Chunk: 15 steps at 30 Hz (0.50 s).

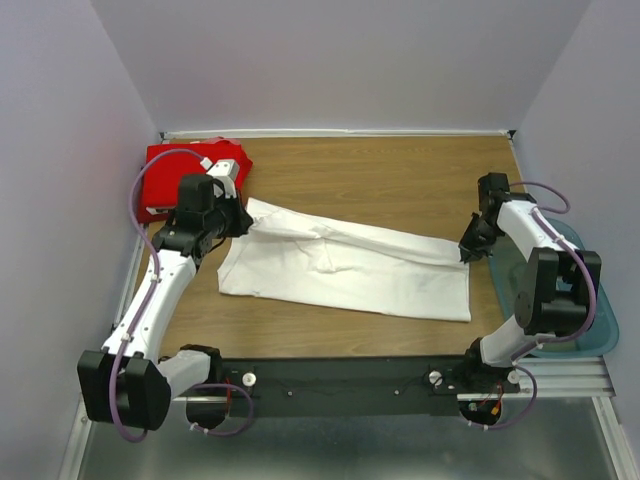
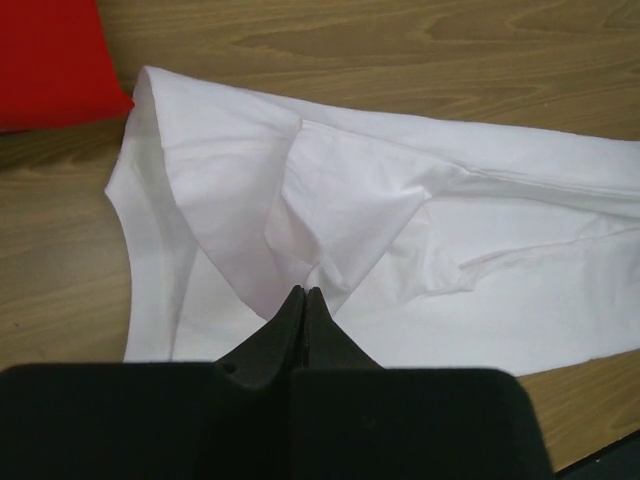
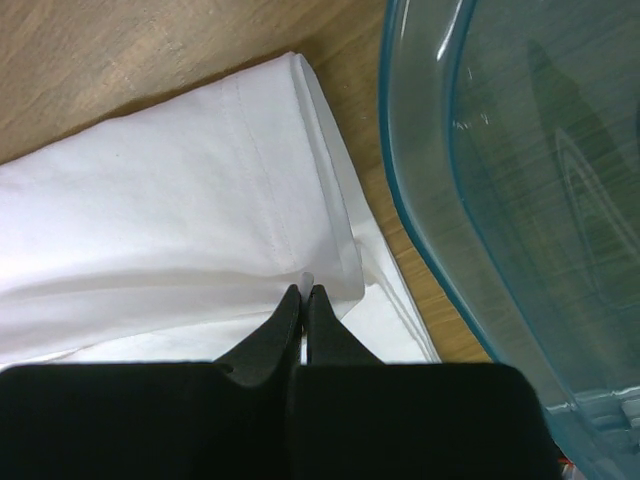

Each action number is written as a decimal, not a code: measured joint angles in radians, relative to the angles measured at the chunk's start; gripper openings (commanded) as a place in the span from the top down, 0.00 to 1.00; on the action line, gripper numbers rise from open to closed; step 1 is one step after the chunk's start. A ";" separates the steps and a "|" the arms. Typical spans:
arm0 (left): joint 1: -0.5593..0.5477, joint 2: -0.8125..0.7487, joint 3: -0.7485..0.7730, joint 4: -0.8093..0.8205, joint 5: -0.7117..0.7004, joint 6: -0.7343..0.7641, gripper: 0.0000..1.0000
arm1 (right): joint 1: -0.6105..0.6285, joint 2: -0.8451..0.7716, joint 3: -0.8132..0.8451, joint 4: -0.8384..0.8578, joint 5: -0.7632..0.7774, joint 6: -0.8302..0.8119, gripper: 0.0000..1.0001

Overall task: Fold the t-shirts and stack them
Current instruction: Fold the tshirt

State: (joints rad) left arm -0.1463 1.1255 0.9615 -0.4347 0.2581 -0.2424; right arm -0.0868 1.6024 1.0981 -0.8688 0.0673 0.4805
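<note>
Wood-grain counter (image 1: 400,180) carrying a folded bright red cloth t-shirt (image 1: 165,175) at far left, a long white cloth t-shirt (image 1: 350,268) across the middle, and a translucent blue plastic tub (image 1: 603,335) at the right edge.

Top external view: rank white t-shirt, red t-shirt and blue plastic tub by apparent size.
1. white t-shirt
2. blue plastic tub
3. red t-shirt
The last two are partly hidden; their order is unsure.

Robotics lab cell: plain grey walls (image 1: 350,60) enclose a wooden table (image 1: 400,180) and black mounting rail (image 1: 340,385).
</note>
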 measured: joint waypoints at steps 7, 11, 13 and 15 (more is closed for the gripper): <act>0.000 -0.072 -0.068 -0.099 0.001 -0.060 0.65 | 0.003 -0.009 -0.010 -0.024 0.032 0.005 0.62; 0.000 -0.189 -0.093 -0.146 0.002 -0.105 0.59 | 0.008 -0.040 -0.013 -0.040 0.042 0.007 0.58; 0.000 -0.223 -0.091 -0.143 0.003 -0.121 0.58 | 0.019 -0.048 -0.009 -0.043 0.041 0.006 0.58; 0.000 -0.216 -0.083 -0.132 0.004 -0.132 0.57 | 0.040 -0.044 0.006 -0.046 0.040 0.005 0.58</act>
State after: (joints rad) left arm -0.1463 0.9096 0.8787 -0.5667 0.2619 -0.3740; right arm -0.0471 1.5581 1.1038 -0.9146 0.1078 0.4850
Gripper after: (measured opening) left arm 0.422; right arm 0.416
